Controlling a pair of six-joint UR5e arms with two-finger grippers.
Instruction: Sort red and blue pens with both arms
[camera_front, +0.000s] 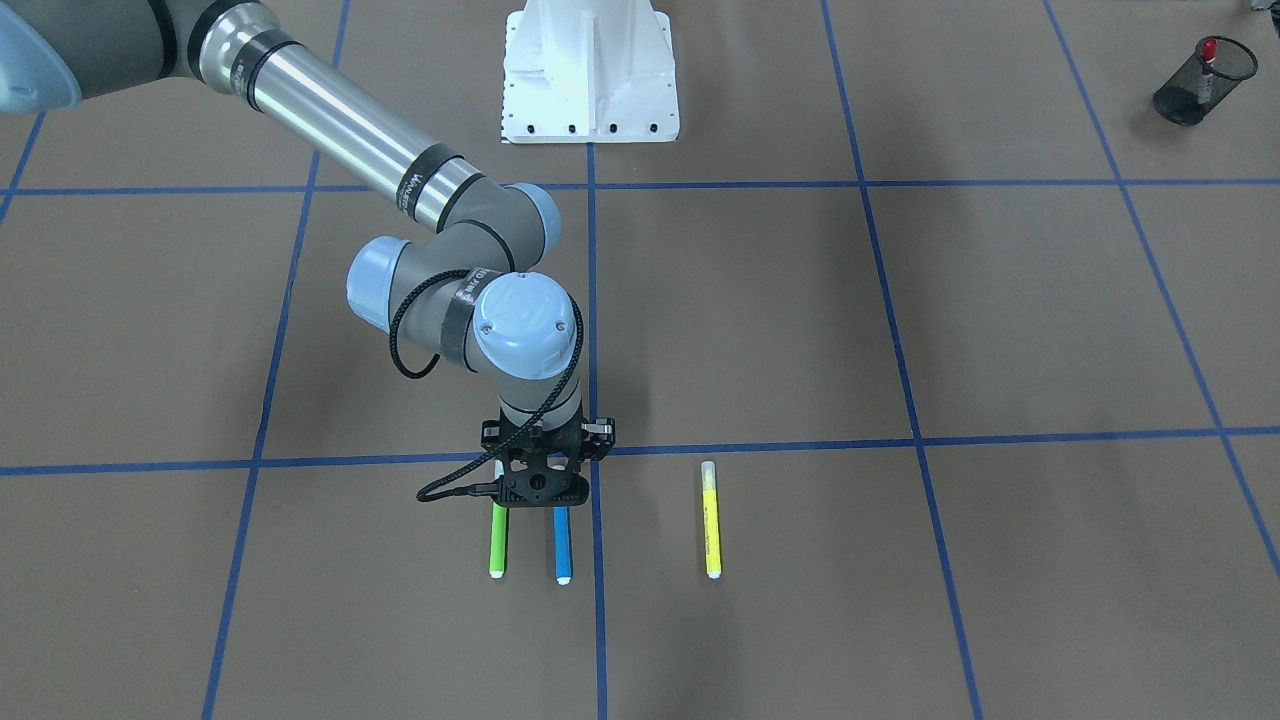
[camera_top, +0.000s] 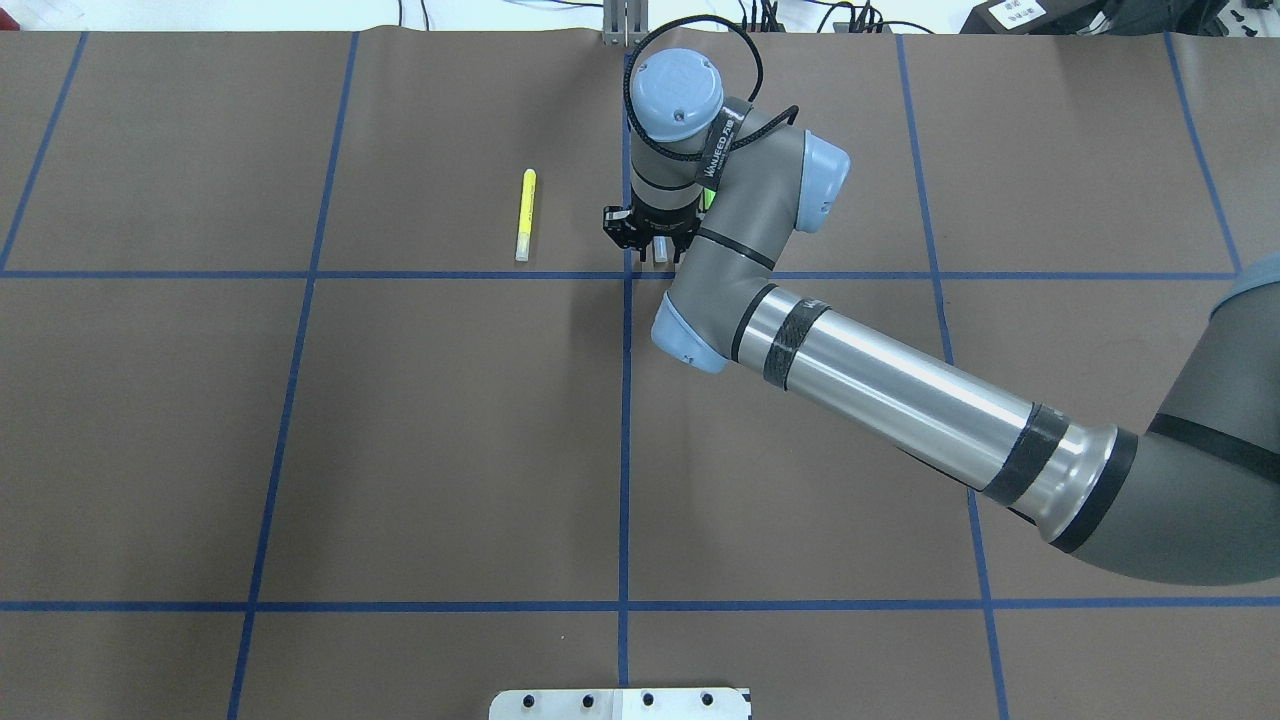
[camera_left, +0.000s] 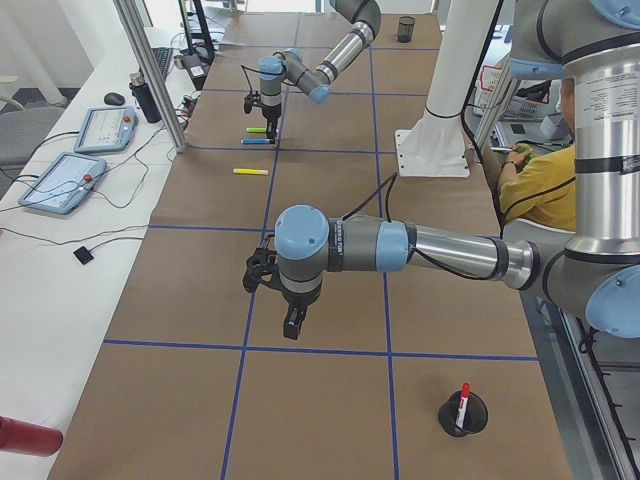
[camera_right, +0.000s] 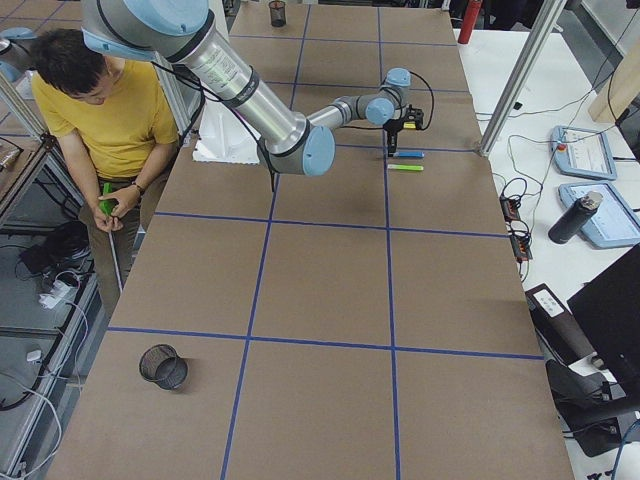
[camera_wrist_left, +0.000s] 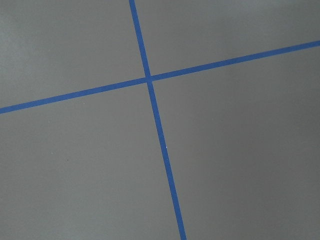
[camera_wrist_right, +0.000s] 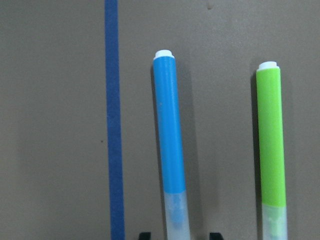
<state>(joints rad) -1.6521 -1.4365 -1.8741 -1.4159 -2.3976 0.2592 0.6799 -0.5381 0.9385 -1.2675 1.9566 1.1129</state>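
Observation:
The blue highlighter (camera_wrist_right: 169, 140) lies flat on the brown table beside a blue tape line, white end away from the robot. My right gripper (camera_front: 543, 490) hangs straight over its clear-capped end, open; in the right wrist view its fingertips (camera_wrist_right: 144, 235) stand either side of the cap without touching it. The red-capped marker (camera_front: 1208, 50) stands in a black mesh cup (camera_front: 1190, 95) at the robot's far left. My left gripper (camera_left: 292, 325) hovers over bare table, showing only in the exterior left view, so I cannot tell its state.
A green highlighter (camera_front: 498, 540) lies parallel and close to the blue one. A yellow highlighter (camera_front: 711, 520) lies further toward the robot's left. A second mesh cup (camera_right: 163, 367) stands at the right end. A person (camera_right: 110, 120) in yellow stands beside the white pedestal (camera_front: 590, 70).

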